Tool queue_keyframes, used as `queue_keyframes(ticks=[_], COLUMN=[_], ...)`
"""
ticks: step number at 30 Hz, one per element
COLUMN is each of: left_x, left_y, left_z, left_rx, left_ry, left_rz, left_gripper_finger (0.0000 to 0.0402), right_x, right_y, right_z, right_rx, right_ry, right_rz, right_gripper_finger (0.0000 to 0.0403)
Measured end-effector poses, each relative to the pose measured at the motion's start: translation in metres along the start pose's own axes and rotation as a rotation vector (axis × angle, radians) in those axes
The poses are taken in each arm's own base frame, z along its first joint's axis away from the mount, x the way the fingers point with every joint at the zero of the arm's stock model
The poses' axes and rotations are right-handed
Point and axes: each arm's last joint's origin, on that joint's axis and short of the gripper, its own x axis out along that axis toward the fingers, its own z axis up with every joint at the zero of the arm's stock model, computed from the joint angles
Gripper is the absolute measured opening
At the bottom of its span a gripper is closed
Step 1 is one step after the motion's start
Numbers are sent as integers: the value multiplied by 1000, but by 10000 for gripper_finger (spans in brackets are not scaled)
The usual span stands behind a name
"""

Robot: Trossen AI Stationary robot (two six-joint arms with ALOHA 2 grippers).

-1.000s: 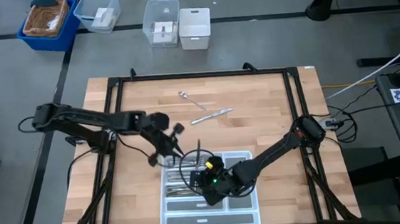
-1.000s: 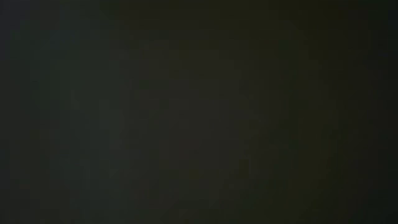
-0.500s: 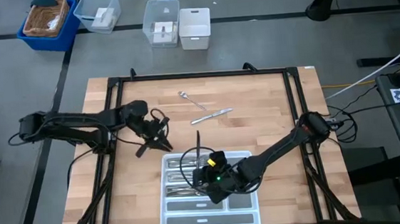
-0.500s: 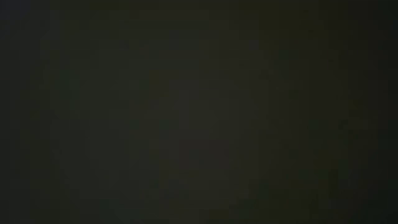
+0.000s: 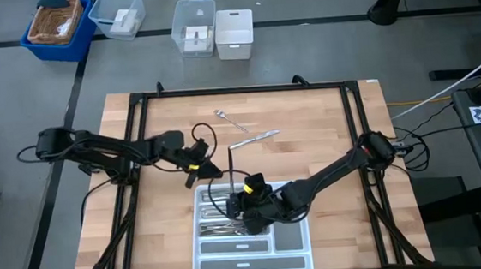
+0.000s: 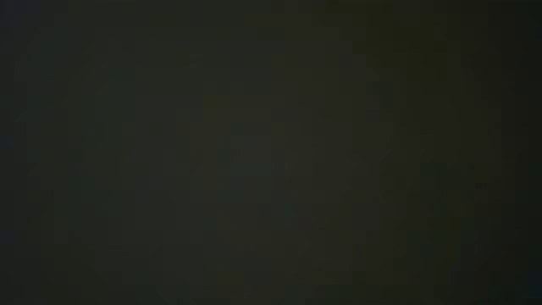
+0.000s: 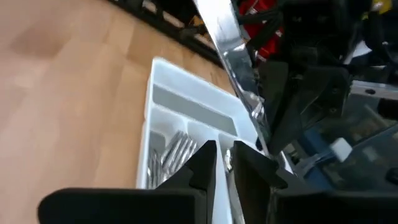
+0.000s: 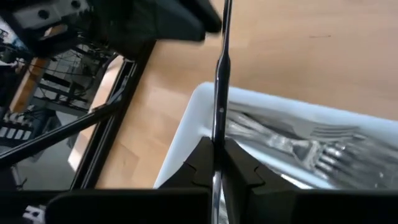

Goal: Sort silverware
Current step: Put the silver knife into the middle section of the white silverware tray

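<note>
My right gripper (image 5: 245, 210) is over the far left part of the white tray (image 5: 293, 259) and is shut on a slim silver knife (image 5: 230, 171). The knife reaches toward the table's far edge. My left gripper (image 5: 211, 168) is just left of the knife's free end, its fingers (image 7: 208, 155) a narrow gap apart. Several forks (image 8: 311, 146) and other silverware lie in the tray's compartments. A spoon (image 5: 222, 116) and another knife (image 5: 255, 138) lie flat on the wooden table farther back. The low view is dark. My right gripper pinches the knife near one end (image 8: 217, 138) between its two fingers, coming from the table's right side. The knife is lifted clear of the tray, and its long free part (image 8: 225, 37) sticks out beyond the fingers. I cannot tell whether my left gripper touches the knife's free end (image 7: 233, 50).
A black frame (image 5: 140, 117) runs round the table top. On the floor beyond the far edge stand a blue bin (image 5: 60, 28), two clear bins (image 5: 195, 26) and a white box (image 5: 234, 33). Bare wood lies right of the tray.
My left gripper has drawn back from the tray's far left corner toward the table's left, then come right again to the knife's free end. My right gripper, still shut on the knife, has shifted a little toward the table's far edge.
</note>
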Motion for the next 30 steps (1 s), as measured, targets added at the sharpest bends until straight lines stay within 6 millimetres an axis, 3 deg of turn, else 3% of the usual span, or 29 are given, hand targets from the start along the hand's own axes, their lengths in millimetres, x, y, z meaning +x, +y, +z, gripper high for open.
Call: queue_keyframes(ticks=[9,19,30], left_x=[7,9,9], left_y=[-6,-7,-6], left_z=[-2,-2,-1], left_rx=[-86,-139,-132], left_ry=[-12,-101,-137], left_rz=[-30,87,128], left_gripper_finger=[43,43,43], right_x=[7,19,22], right_y=[-2,-5,-5], right_z=[9,27,31], right_rx=[-14,-43,-68], right_ry=[-30,-62,-56], right_rz=[-23,-53,-61], right_gripper_finger=[12,12,11])
